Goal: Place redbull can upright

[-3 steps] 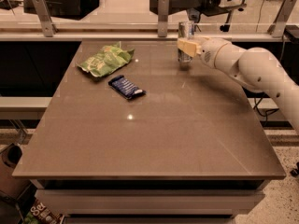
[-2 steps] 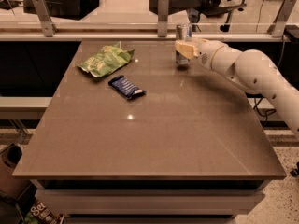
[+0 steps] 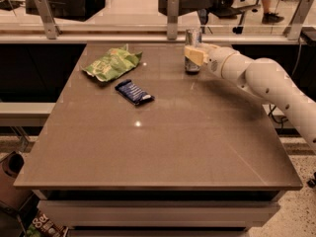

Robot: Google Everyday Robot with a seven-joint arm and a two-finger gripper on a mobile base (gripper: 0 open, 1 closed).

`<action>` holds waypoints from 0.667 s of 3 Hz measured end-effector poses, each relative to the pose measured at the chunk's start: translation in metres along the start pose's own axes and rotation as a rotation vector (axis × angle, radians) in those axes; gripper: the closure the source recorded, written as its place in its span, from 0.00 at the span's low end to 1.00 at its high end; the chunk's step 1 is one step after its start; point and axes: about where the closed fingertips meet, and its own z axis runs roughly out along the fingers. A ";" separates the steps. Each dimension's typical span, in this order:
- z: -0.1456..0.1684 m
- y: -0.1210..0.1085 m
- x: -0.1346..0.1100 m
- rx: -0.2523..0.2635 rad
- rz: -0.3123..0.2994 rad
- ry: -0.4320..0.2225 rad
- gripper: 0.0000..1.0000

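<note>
change over the last second is slight: the gripper [image 3: 193, 56] has slid a touch down and to the left along the far part of the table [image 3: 163, 147], and the redbull can [image 3: 192, 37] has barely shifted with it. the can stands upright on its base near the far edge, a little right of the middle, with the gripper wrapped across its lower half and the white arm [image 3: 266, 80] reaching in from the side. i cannot tell from this angle whether the gripper is clamped on the can or has already eased off it. my read is that the placing itself is as good as done, since the can looks settled and vertical; what remains is a clean release and a straight pull back so the can is not tipped. as for containers, i see no tray or bin on the table, only two packets: the green snack bag [image 3: 112, 64] lying crumpled toward the far corner, and the dark blue wrapper [image 3: 134, 92] just beside it, both well apart from the can. what either holds is not visible.
</note>
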 end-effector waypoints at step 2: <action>0.001 0.003 0.009 0.012 0.017 0.002 1.00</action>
